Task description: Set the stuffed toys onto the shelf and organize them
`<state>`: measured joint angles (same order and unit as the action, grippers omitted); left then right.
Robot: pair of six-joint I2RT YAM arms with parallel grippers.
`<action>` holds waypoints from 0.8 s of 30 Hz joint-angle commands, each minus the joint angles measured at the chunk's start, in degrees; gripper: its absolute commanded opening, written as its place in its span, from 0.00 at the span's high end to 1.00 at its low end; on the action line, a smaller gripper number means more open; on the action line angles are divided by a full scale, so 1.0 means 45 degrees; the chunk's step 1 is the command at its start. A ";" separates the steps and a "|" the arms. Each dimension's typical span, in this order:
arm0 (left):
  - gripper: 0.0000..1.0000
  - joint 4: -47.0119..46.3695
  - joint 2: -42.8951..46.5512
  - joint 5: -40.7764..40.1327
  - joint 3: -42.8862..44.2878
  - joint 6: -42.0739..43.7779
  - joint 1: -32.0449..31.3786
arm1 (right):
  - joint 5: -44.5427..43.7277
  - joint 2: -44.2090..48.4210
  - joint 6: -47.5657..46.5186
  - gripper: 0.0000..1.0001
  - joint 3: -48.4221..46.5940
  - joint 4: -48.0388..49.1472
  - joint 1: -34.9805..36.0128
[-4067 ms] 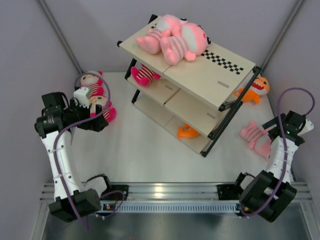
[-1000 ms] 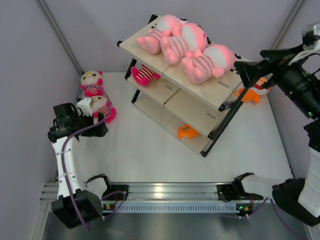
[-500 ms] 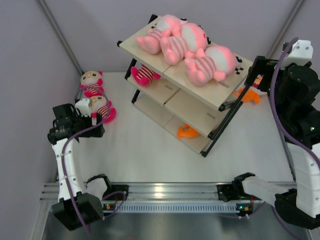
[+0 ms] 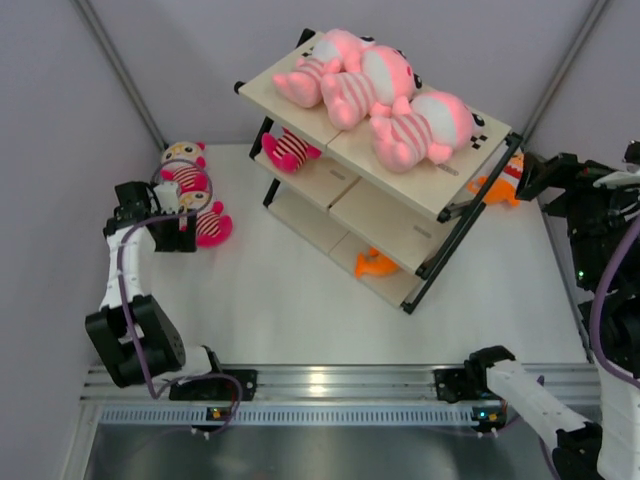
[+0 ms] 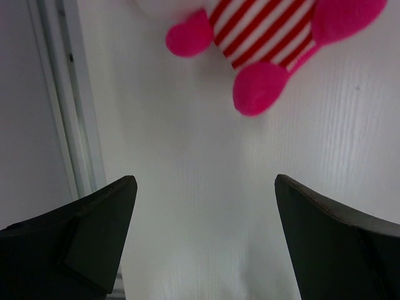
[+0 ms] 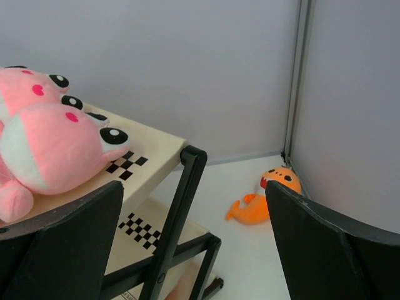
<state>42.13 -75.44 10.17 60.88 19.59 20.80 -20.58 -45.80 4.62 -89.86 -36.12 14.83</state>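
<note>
The shelf (image 4: 440, 170) stands tilted at mid-table, and its corner post shows in the right wrist view (image 6: 178, 219). Three pale-pink toys (image 4: 420, 128) lie on its top board; two show in the right wrist view (image 6: 56, 150). A hot-pink toy (image 4: 288, 150) lies on the middle board and an orange toy (image 4: 375, 264) on the bottom board. Two hot-pink toys (image 4: 207, 222) lie at the left. My left gripper (image 4: 178, 232) (image 5: 205, 182) is open just short of the nearer one's feet (image 5: 262, 37). My right gripper (image 4: 535, 172) (image 6: 194, 187) is open and empty beside the shelf's right corner.
Another orange toy (image 4: 497, 186) (image 6: 265, 201) lies on the table behind the shelf's right end, near the corner post of the enclosure (image 6: 297, 81). Grey walls close in on the left, the back and the right. The arms' rail (image 4: 330, 385) runs along the near edge.
My right gripper has drawn back to the right from the shelf's top, leaving the third pale-pink toy there. My left arm has swung down towards the hot-pink toys.
</note>
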 commanded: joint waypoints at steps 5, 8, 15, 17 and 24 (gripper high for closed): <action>0.03 -0.1901 -0.3369 -0.0523 0.3539 -0.0351 -0.1218 | 0.0022 0.0511 -0.0402 0.04 0.0869 0.1367 -0.0092; 0.08 -0.1882 -0.4386 -0.1106 0.3989 0.0000 -0.2275 | 0.0002 0.0296 -0.0480 0.04 0.0888 0.1230 -0.0092; 0.17 -0.2502 -0.3393 -0.2122 0.1280 0.2576 -0.4152 | 0.0296 0.0353 -0.0851 0.03 0.1531 0.1326 -0.0092; 0.24 -0.3226 -0.3430 -0.3195 0.0964 0.2793 -0.4231 | 0.0373 0.0257 -0.0910 0.03 0.1688 0.1541 -0.0092; 0.26 -0.5745 -0.3977 -0.5130 -0.0166 0.3906 -0.5480 | 0.0550 -0.0115 -0.0910 0.03 0.1669 0.1425 -0.0092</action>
<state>24.82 -93.60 -8.12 62.70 33.39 -1.17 -19.11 -46.17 1.37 -81.84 -32.32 14.83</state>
